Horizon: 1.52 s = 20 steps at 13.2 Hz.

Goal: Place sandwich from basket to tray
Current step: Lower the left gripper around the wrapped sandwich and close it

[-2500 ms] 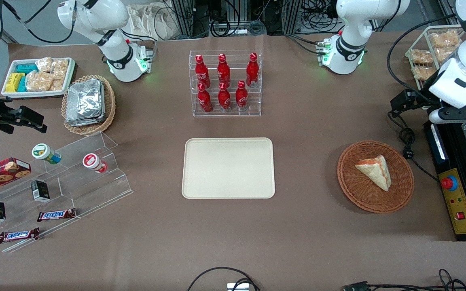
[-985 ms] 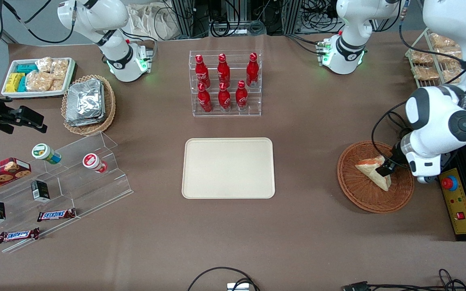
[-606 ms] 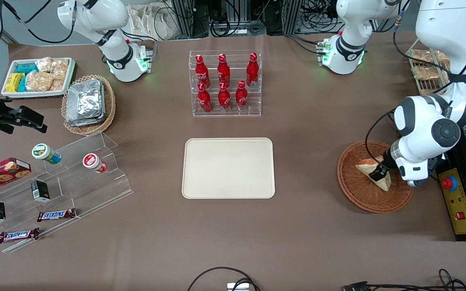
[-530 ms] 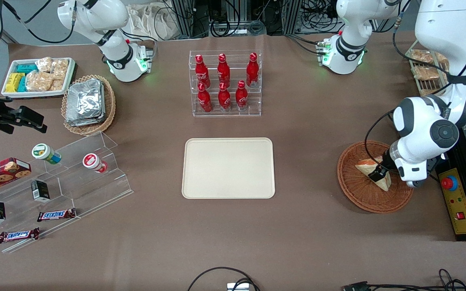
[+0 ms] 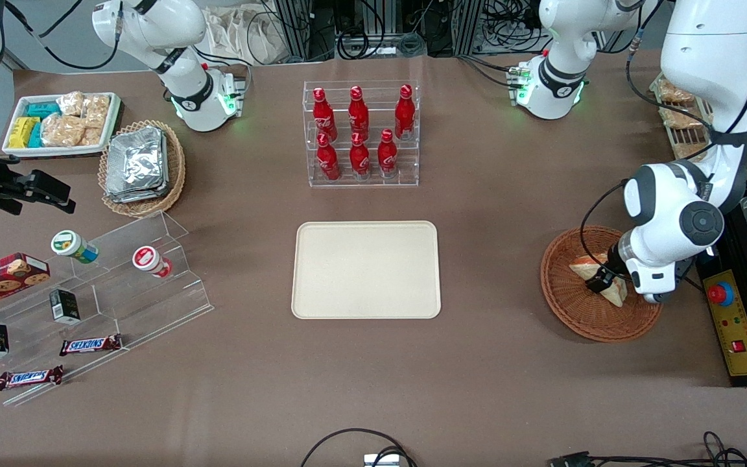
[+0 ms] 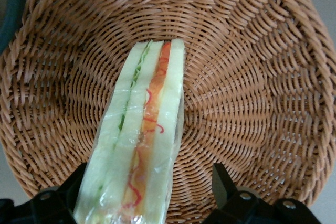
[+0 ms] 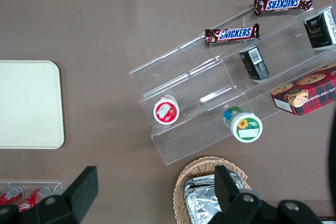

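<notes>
Over basket [image 5: 597, 318] | pincer [image 6: 143, 203] now down from above, open, straddling sandwich [image 6: 144, 145], not yet gripping | grasp step imminent | tray [image 5: 366, 305] bare, well apart on counter [image 5: 490, 214]

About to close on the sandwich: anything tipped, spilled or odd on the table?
Two small cups stand upright on the clear stepped stand toward the parked arm's end. Nothing odd: the sandwich looks intact in the basket, the open gripper straddles it, and the tray is bare.
</notes>
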Available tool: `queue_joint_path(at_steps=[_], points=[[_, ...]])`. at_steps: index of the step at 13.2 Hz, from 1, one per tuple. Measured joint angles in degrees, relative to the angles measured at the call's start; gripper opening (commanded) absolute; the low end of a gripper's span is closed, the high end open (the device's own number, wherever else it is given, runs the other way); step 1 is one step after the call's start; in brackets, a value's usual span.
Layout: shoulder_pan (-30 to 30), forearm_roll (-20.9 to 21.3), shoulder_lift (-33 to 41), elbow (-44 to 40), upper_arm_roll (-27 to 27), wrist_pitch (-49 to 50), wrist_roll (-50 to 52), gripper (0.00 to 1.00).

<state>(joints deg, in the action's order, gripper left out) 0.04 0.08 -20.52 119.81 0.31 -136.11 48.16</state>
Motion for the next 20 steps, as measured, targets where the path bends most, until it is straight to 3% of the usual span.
queue_joint_path(at_steps=[6, 9, 14, 18, 20], points=[[-1.1, 0.0, -1.6, 0.0, 1.7, -0.2, 0.0, 0.83], [-1.3, 0.1, -1.6, 0.0, 1.8, -0.2, 0.0, 0.67], [-1.4, 0.4, -1.6, -0.1, 1.9, -0.1, -0.2, 0.55], [-1.4, 0.5, -1.4, -0.4, 2.3, 1.5, -3.8, 0.24], [-1.4, 0.6, -1.2, -0.8, 2.4, 2.4, -4.8, 0.01]])
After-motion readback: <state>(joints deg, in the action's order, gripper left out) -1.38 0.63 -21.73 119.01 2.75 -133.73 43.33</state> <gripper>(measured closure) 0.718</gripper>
